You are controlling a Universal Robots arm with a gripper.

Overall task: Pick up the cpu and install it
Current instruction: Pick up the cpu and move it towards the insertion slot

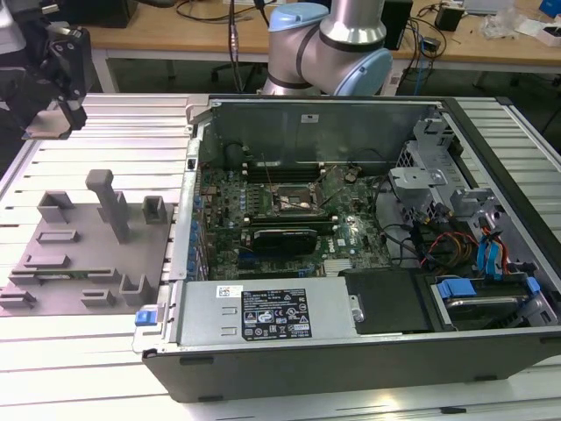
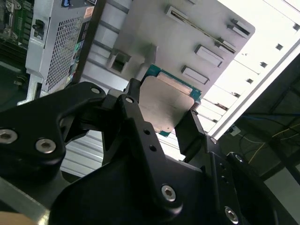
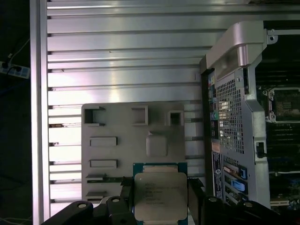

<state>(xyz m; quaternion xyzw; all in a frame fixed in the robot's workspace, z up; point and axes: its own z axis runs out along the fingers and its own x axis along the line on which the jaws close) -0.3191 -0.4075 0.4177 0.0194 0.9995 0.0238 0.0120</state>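
Cpu point(image 3: 160, 197) is clamped between the black jaws by two opposite edges, its silvery top showing in both wrist views. It hangs above the grey holder plate point(image 3: 126, 130) on the slatted desk point(image 3: 117, 70), beside the open computer case point(image 3: 234, 117).

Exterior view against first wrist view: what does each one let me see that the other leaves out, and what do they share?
Exterior view: the arm's blue and silver base, plus the whole open computer case with its white label and a blue clip.
First wrist view: the cpu up close, clamped in the gripper, its greenish edge showing.
Both: the grey fixture plate, the slatted table and the black socket.
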